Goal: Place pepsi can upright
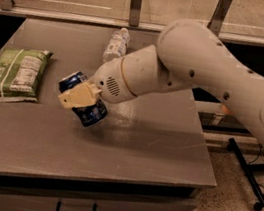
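Note:
The pepsi can (89, 112) is dark blue and tilted, its silver top up and to the left. My gripper (79, 95) is shut on it, a tan finger (75, 97) lying across its side. The can hangs a little above the grey table (130, 143), over the table's left-middle part. The white arm reaches in from the right and hides the gripper's other finger.
A green snack bag (13, 74) lies flat at the table's left edge. A clear plastic bottle with a white label (116, 45) lies on its side at the back of the table. A drawer handle (76, 210) shows below the front edge.

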`<state>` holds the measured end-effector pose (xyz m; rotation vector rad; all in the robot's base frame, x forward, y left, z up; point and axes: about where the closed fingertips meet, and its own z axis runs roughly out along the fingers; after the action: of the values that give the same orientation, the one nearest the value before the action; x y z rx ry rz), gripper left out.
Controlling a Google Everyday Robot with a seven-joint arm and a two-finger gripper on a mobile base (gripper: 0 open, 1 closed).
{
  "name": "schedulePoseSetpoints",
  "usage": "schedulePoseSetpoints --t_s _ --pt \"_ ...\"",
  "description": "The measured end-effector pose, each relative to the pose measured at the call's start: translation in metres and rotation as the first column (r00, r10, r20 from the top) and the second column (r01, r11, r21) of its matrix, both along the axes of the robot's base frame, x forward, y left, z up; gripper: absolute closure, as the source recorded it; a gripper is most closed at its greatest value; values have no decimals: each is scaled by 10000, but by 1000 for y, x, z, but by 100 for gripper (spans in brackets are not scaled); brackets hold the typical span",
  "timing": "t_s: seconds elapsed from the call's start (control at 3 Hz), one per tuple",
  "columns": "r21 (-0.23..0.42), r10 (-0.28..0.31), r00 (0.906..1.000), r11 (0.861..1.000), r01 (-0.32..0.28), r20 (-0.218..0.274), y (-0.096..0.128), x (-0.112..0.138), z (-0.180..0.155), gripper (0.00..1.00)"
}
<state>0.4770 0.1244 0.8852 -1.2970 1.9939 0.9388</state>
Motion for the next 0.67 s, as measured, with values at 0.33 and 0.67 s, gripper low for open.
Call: schedulePoseSetpoints --t_s 0.33,0.67 --pt "2877 446 9990 9569 -403 -84 -10 0 21 100" --pt "4170 1063 9871 8969 -1470 1193 -39 -12 39 100"
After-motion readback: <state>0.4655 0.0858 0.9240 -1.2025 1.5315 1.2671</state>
